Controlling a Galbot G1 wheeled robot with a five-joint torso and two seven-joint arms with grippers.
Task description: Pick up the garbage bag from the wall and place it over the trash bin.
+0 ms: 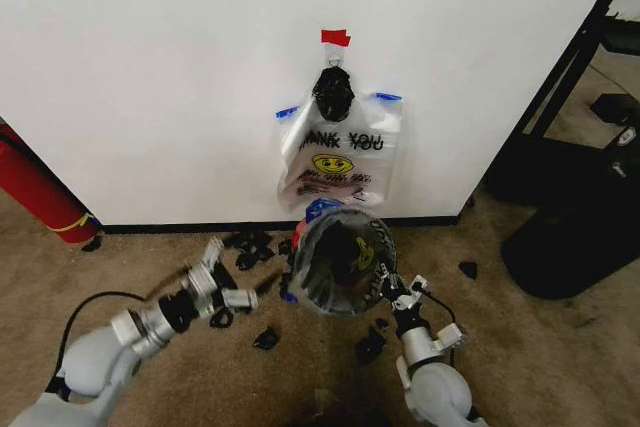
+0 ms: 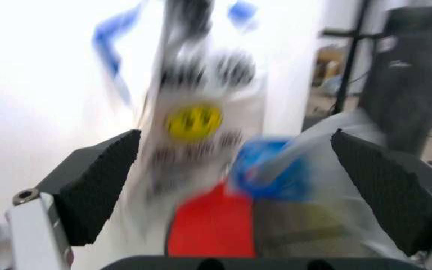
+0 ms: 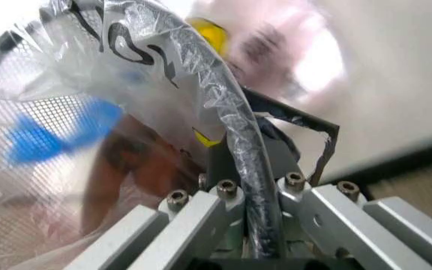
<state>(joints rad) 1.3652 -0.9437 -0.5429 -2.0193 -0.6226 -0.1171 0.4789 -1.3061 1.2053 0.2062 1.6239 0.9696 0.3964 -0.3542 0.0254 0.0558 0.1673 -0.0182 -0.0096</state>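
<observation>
Now | left gripper [image 1: 228,274] jaws wide, empty | right gripper [image 1: 400,292] jaws clamp trash bin [image 1: 342,263] rim

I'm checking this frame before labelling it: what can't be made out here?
- Small print under the smiley on the hanging garbage bag: too small in the head view, blurred in the left wrist view.
- Trash bin base: hidden behind its own rim, which the right gripper clamps.
- Left gripper: open, holding nothing.

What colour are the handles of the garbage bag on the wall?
Blue; the garbage bag handles show best in the head view.
</observation>
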